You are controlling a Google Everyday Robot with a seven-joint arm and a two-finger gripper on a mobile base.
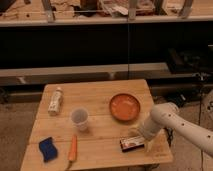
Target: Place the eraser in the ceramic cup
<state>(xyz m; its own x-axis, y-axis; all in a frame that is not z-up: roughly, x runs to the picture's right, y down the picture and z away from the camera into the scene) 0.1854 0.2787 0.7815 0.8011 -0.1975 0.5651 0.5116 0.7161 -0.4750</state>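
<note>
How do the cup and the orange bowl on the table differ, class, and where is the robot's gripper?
The cup is pale, narrow and taller than wide; the bowl is orange, wide and shallow. The cup stands left of centre, the bowl to the right. Both sit upright on the wooden table. The gripper is low over the eraser.

White tubular arm, rounded elbow, claw (138, 135)

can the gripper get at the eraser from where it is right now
Probably yes. The gripper is low over the table right beside the eraser, at its right end, and nothing lies between them. The orange bowl and ceramic cup sit well clear.
</note>
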